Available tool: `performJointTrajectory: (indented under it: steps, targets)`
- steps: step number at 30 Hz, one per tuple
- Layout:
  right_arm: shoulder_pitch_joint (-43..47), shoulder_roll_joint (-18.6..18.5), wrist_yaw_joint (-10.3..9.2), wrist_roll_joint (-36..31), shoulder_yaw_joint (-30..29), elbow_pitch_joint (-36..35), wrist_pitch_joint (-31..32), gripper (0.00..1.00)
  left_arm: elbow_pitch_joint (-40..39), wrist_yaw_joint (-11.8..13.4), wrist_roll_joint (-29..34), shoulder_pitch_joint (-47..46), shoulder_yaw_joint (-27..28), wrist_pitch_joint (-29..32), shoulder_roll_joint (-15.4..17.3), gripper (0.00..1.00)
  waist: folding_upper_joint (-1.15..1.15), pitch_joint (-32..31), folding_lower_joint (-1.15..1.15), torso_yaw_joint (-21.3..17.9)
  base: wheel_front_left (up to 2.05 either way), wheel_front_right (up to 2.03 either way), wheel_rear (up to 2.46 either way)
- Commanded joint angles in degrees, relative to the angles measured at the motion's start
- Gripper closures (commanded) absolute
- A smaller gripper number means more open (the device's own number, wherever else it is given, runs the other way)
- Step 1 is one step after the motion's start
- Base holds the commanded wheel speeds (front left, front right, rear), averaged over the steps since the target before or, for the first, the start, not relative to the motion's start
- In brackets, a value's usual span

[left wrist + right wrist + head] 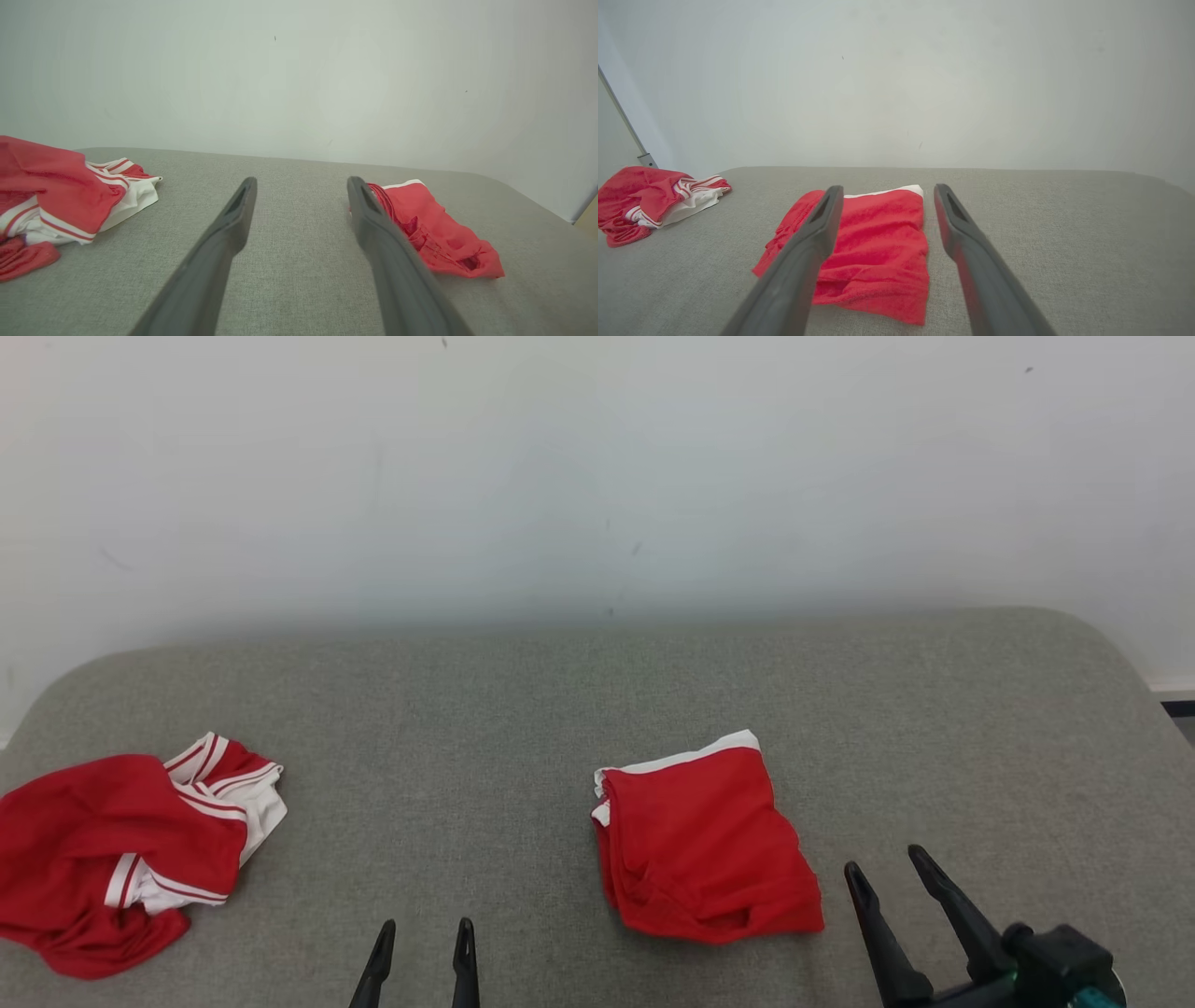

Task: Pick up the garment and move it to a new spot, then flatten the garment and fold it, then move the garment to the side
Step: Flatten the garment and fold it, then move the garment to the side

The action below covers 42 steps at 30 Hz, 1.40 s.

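A plain, sparsely furnished indoor room: a grey fabric-covered padded surface meets a bare white wall at twelve o'clock, with a crumpled red-and-white garment at nine o'clock.

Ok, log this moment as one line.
folded red garment: on grey surface, near right gripper | crumpled red-and-white garment: far left | left gripper: open, empty | right gripper: open, empty

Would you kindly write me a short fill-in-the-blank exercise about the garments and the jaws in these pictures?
1. The folded garment is red with a ____ edge.
2. The crumpled garment lies to its ____ in the head view.
3. Both arms' jaws stand ____ and hold nothing.
4. The grey cushion bears ____ garments.
Missing words: white; left; open; two.
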Motion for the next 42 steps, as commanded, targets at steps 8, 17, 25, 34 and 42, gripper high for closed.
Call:
performJointTrajectory:
  steps: [8,17,25,34,42]
  targets:
    - [7.1,4.5,0.03,-8.1,-6.0,-3.1,-0.1,0.00,-1.3,-2.0,4.8,4.0,2.6,-0.2,-0.9,0.00,0.00,-1.7,0.01,-0.1,0.00,0.00,0.00]
    - [11.8,5.9,0.03,-7.9,-8.8,-4.0,-0.1,0.00,-1.8,-3.5,7.8,7.2,4.4,-0.1,-1.8,0.00,0.00,-3.1,0.01,0.2,0.00,0.00,0.00]
    - [12.0,6.7,0.03,-7.8,-9.5,-4.4,-0.1,0.00,-1.9,-4.3,9.2,7.7,5.4,-0.2,-2.4,0.00,0.00,-2.7,0.01,0.0,0.00,0.00,0.00]
    - [11.9,6.8,0.03,-7.9,-9.2,-4.4,-0.1,0.00,-1.4,-5.0,10.1,7.9,5.8,-0.2,-2.6,0.00,0.00,-2.4,0.01,0.3,0.00,0.00,0.00]
    - [11.2,6.8,0.03,-8.1,-9.7,-4.6,-0.1,0.00,-0.2,-5.3,10.5,7.4,5.8,-0.2,-2.7,0.00,0.00,-1.9,0.01,0.9,0.00,0.00,0.00]
